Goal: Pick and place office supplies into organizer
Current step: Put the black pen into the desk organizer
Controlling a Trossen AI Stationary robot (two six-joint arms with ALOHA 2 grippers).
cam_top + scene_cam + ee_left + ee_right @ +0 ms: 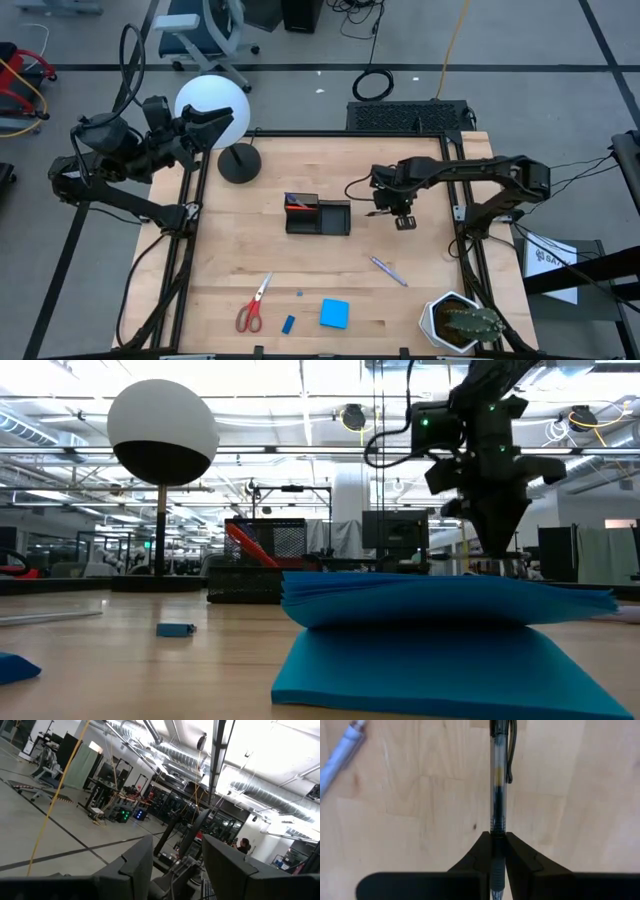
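Note:
My right gripper (398,215) points down over the table's middle right, just right of the black organizer (318,216), and is shut on a thin black pen (498,775) with a clear barrel and a black clip. An orange marker (297,203) leans in the organizer's left compartment. A purple pen (388,270), red-handled scissors (253,305), a small blue eraser (288,323) and a blue notepad (334,313) lie flat on the near half of the table. My left gripper (177,870) is raised beyond the table's far left corner, open, with nothing between its fingers. My right gripper pinches the pen's barrel (498,827) between its two fingers, on the half away from the clip. The fingers come from above, pointing down, and lie across the pen. The pen sits level in the hold, its clip end sticking out toward the organizer, and looks lifted clear of the wood.
A lamp with a round black base (239,162) and a white globe (212,108) stands at the far left. A potted cactus (460,322) is at the near right corner. Bare wood lies between the organizer and the near items.

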